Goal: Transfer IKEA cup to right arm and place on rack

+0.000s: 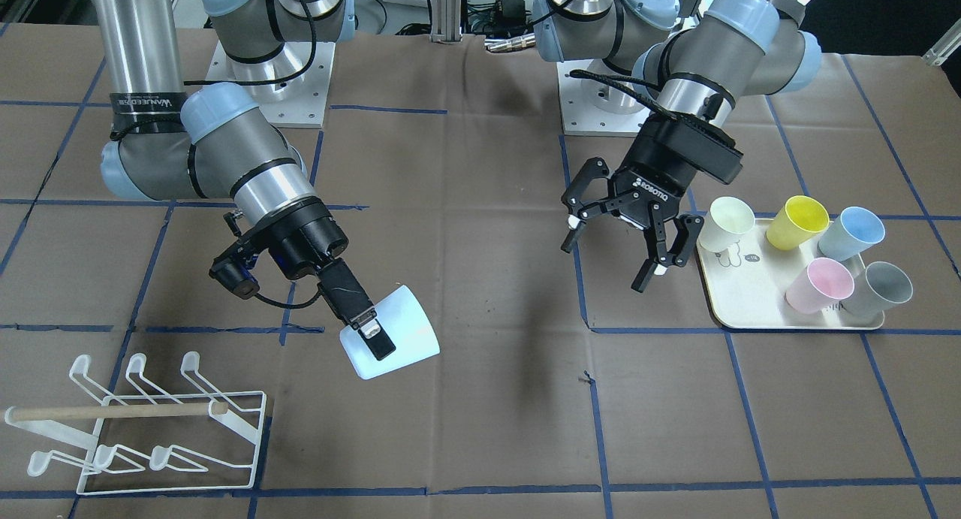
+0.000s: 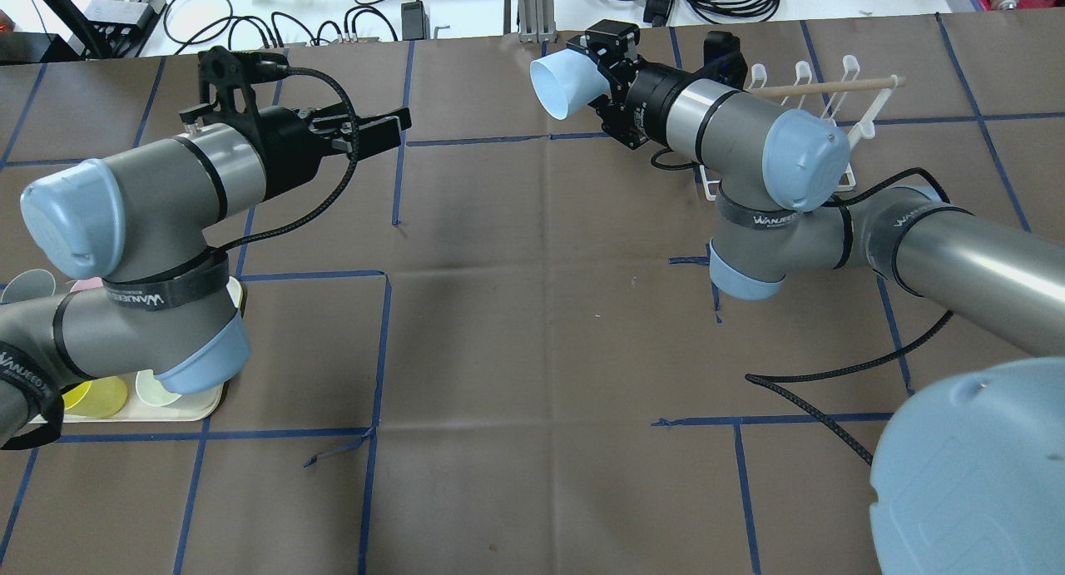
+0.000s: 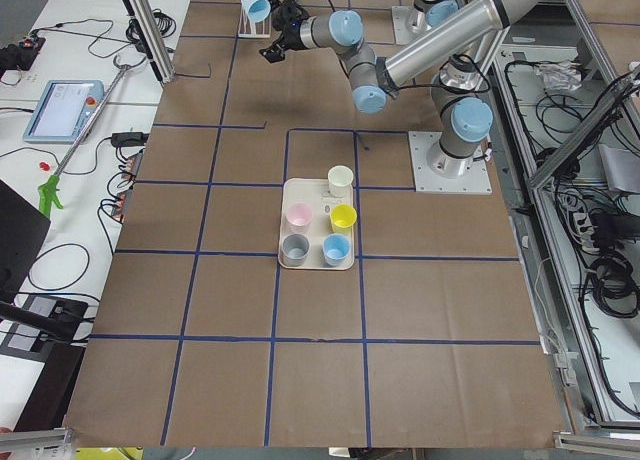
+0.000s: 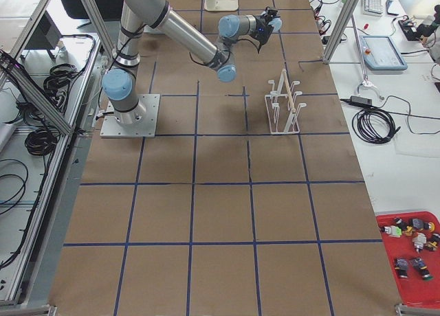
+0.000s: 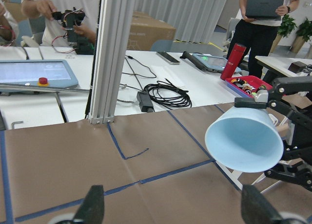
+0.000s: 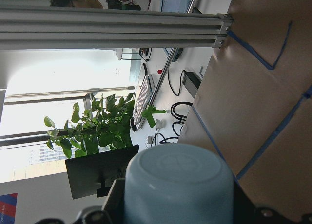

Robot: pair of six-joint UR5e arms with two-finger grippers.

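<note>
My right gripper point(image 1: 378, 339) is shut on a pale blue cup point(image 1: 402, 327) and holds it tilted on its side above the table. The cup's base faces the right wrist camera point(image 6: 178, 190). Its open mouth faces the left wrist camera point(image 5: 243, 142). The cup also shows in the overhead view point(image 2: 559, 86). The white wire rack point(image 1: 150, 429) with a wooden dowel point(image 2: 832, 92) stands on the table beside and below the right gripper, apart from the cup. It also shows behind the right arm. My left gripper point(image 1: 610, 262) is open and empty, apart from the cup.
A cream tray point(image 1: 751, 297) beside the left gripper holds several cups: white point(image 1: 727, 222), yellow point(image 1: 797, 221), blue point(image 1: 851, 232), pink point(image 1: 820, 285) and grey point(image 1: 887, 288). A braided cable point(image 2: 832, 375) hangs from the right arm. Aluminium posts stand at the table's far edge.
</note>
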